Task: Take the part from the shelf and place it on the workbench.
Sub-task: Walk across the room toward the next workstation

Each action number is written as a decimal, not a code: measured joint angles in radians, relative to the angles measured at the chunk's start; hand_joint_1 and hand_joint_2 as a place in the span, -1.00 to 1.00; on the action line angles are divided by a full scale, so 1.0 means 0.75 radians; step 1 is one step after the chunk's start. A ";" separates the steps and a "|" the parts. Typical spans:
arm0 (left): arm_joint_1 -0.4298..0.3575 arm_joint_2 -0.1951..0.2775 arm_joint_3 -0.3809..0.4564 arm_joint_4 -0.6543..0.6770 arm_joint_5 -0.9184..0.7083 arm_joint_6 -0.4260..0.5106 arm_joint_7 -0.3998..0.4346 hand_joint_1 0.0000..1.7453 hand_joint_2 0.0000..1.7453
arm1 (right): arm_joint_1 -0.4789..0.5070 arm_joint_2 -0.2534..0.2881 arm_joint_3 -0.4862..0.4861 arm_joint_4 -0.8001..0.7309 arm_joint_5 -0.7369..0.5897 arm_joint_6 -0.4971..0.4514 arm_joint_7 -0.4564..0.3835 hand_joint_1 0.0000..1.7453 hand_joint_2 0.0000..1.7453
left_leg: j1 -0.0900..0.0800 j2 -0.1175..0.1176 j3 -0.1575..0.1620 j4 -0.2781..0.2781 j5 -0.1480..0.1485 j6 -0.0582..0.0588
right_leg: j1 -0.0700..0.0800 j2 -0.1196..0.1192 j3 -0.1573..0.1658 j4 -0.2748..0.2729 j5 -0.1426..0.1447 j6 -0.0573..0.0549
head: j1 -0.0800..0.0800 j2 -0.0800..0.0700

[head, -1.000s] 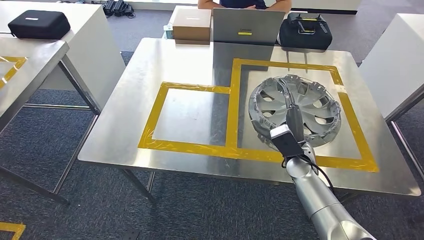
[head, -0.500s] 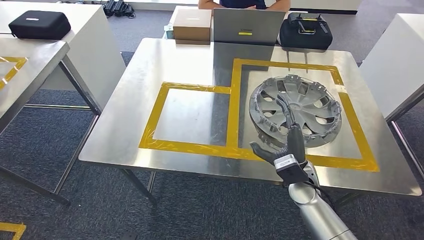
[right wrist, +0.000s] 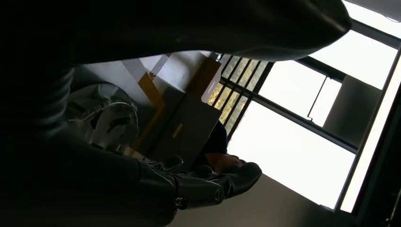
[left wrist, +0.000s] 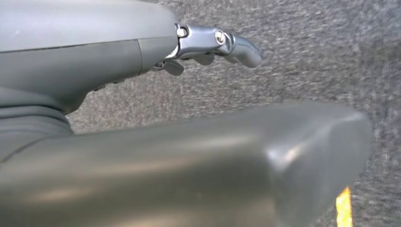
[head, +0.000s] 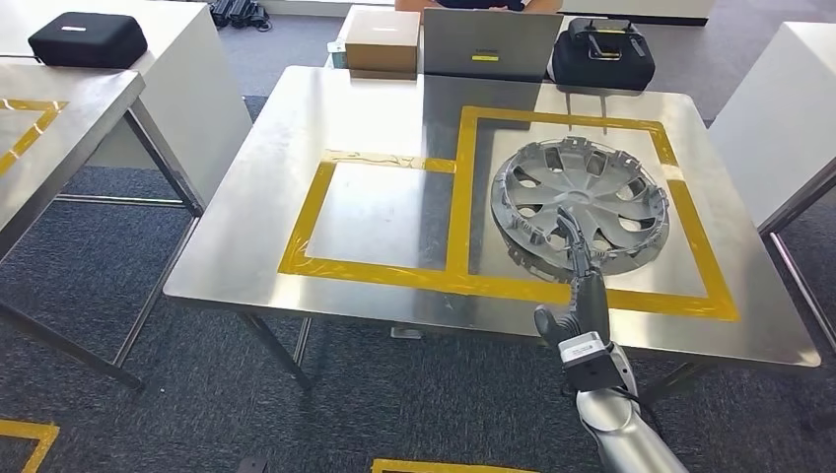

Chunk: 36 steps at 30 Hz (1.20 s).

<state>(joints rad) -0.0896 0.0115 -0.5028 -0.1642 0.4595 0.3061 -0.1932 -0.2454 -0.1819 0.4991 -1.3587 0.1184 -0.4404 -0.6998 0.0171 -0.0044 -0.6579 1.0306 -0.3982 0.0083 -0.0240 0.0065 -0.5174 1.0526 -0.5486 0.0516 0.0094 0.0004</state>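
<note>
The part, a silver wheel cover (head: 592, 187), lies flat on the steel workbench (head: 375, 118) inside the right-hand yellow tape frame (head: 695, 246). My right hand (head: 580, 307) hovers at the bench's near edge, fingers stretched toward the cover's near rim and thumb out to the side, holding nothing. The right wrist view is dark; there the right hand (right wrist: 156, 184) is seen with the wheel cover (right wrist: 111, 120) beyond it. My left hand (left wrist: 142, 118) hangs over grey carpet (left wrist: 307, 56) with nothing in it, its fingers (left wrist: 222, 40) apart from the thumb.
At the bench's far edge stand a cardboard box (head: 383, 41), a grey laptop (head: 490, 44) and a black case (head: 601, 54), with a person behind. A second steel table (head: 59, 118) and a white one with a black case (head: 89, 39) stand left; another white table (head: 789, 108) right.
My right hand has drawn back from on top of the wheel cover to the bench's near edge, leaving the cover lying flat. The camera has shifted slightly.
</note>
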 joint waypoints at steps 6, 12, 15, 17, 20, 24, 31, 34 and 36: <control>0.001 0.005 0.000 0.001 -0.002 -0.003 0.005 -1.00 -1.00 | 0.032 -0.008 0.000 -0.017 0.041 -0.032 0.000 -1.00 -1.00 | 0.006 -0.003 -0.033 0.044 -0.039 -0.056 | 0.006 -0.001 -0.036 -0.032 0.052 -0.074 | -0.012 0.000; -0.003 0.003 0.000 0.001 -0.012 -0.009 0.005 -1.00 -1.00 | 0.072 -0.011 -0.001 -0.017 0.084 -0.091 0.000 -1.00 -1.00 | 0.002 -0.001 -0.044 0.354 -0.228 -0.053 | 0.020 -0.005 -0.141 -0.028 0.134 -0.085 | -0.028 0.000; -0.012 0.004 -0.001 0.000 -0.021 -0.017 0.005 -1.00 -1.00 | 0.088 -0.014 -0.005 -0.017 0.099 -0.113 0.000 -1.00 -1.00 | -0.011 0.000 0.167 0.084 -0.186 -0.026 | 0.026 -0.006 -0.175 -0.029 0.169 -0.075 | -0.030 0.000; -0.020 0.006 -0.001 -0.001 -0.023 -0.020 0.007 -1.00 -1.00 | 0.099 -0.017 -0.007 -0.018 0.102 -0.118 0.000 -1.00 -1.00 | -0.022 0.000 0.224 -0.014 -0.197 -0.016 | 0.024 -0.007 -0.175 -0.034 0.189 -0.060 | -0.028 0.000; -0.025 0.006 -0.001 -0.001 -0.026 -0.024 0.010 -1.00 -1.00 | 0.115 -0.021 -0.010 -0.021 0.105 -0.119 0.000 -1.00 -1.00 | -0.023 0.004 0.207 -0.032 -0.162 0.010 | 0.018 -0.006 -0.178 -0.034 0.194 -0.033 | -0.029 0.000; -0.028 0.008 -0.001 0.000 -0.028 -0.026 0.011 -1.00 -1.00 | 0.129 -0.026 -0.019 -0.022 0.108 -0.118 0.000 -1.00 -1.00 | -0.018 0.012 0.139 -0.041 -0.095 0.035 | 0.014 -0.004 -0.242 0.200 -0.040 -0.008 | -0.013 0.000; -0.028 0.007 -0.001 -0.001 -0.035 -0.027 0.011 -1.00 -1.00 | 0.143 -0.026 -0.032 -0.024 0.111 -0.111 0.000 -1.00 -1.00 | -0.018 0.014 0.001 -0.005 0.000 0.007 | 0.013 -0.003 0.018 0.018 0.007 -0.010 | -0.005 0.000; -0.028 0.008 -0.001 0.000 -0.043 -0.029 0.013 -1.00 -1.00 | 0.153 -0.026 -0.038 -0.026 0.114 -0.109 0.000 -1.00 -1.00 | -0.018 0.012 -0.007 -0.008 0.033 -0.019 | 0.022 -0.004 0.050 -0.052 -0.010 -0.050 | -0.008 0.000; -0.026 0.009 -0.002 0.001 -0.046 -0.031 0.018 -1.00 -1.00 | 0.160 -0.026 -0.043 -0.027 0.112 -0.095 0.000 -1.00 -1.00 | -0.013 0.010 -0.027 0.013 0.000 -0.035 | 0.020 -0.009 0.027 -0.054 0.018 -0.073 | -0.010 0.000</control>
<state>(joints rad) -0.1089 0.0181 -0.5041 -0.1636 0.4250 0.2829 -0.1798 -0.1250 -0.2011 0.4671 -1.3788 0.2024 -0.5118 -0.7000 0.0076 0.0029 -0.6782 1.0400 -0.3980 -0.0181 -0.0087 -0.0002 -0.4975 1.0117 -0.5349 -0.0034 0.0021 0.0004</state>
